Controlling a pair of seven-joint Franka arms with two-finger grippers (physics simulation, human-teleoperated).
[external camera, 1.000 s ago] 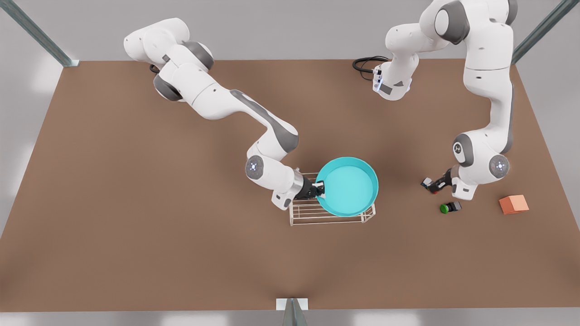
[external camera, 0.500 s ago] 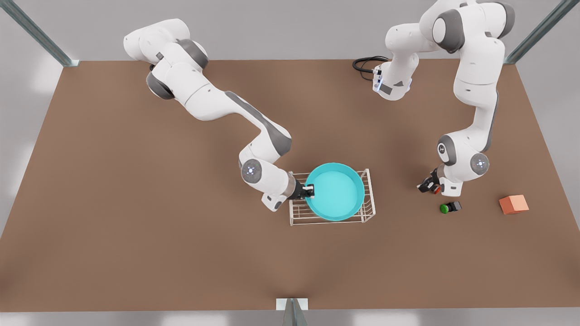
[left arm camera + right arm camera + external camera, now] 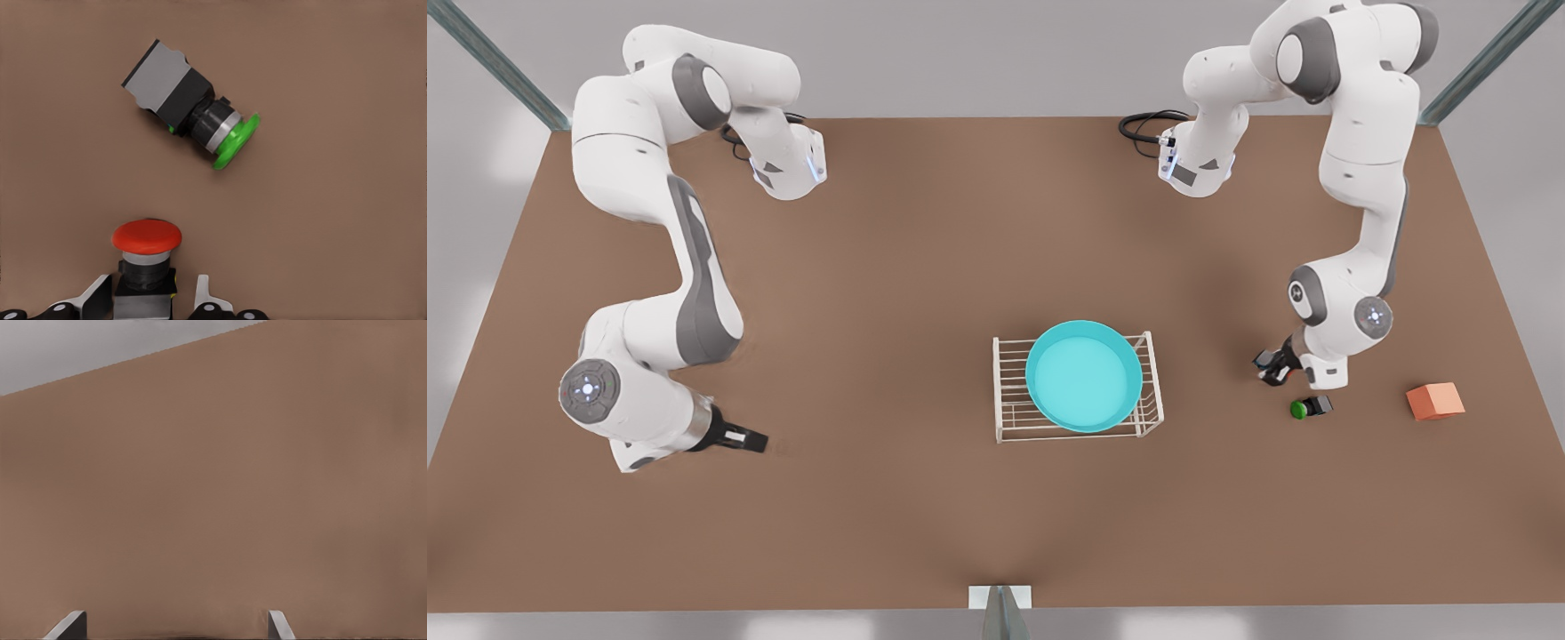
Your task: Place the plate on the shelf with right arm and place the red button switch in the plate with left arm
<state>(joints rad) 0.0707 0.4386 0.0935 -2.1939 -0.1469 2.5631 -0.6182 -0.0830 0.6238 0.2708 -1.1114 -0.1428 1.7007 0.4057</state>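
The turquoise plate [image 3: 1083, 373] lies flat on top of the white wire shelf [image 3: 1009, 391] in the middle of the table, with no gripper touching it. My right gripper [image 3: 758, 441] hangs open high over the table at the front view's left, far from the shelf; its fingertips [image 3: 73, 623] frame bare brown table. At the front view's right, my left gripper [image 3: 1270, 366] is down at the table. The red button switch [image 3: 147, 237] sits between its partly closed fingers [image 3: 100, 300], with one finger at the dark body and a small gap on the other side.
A switch with a green cap [image 3: 1309, 407] lies on its side just beyond the red one, also seen at close range as the green-capped switch [image 3: 193, 120]. An orange cube [image 3: 1434, 401] sits farther toward the front view's right. A black cable [image 3: 1143, 124] loops at the table's back edge.
My right gripper let go of the plate, which stays on the shelf, and swung away to the front view's left. The left gripper settled slightly lower around the red button switch.
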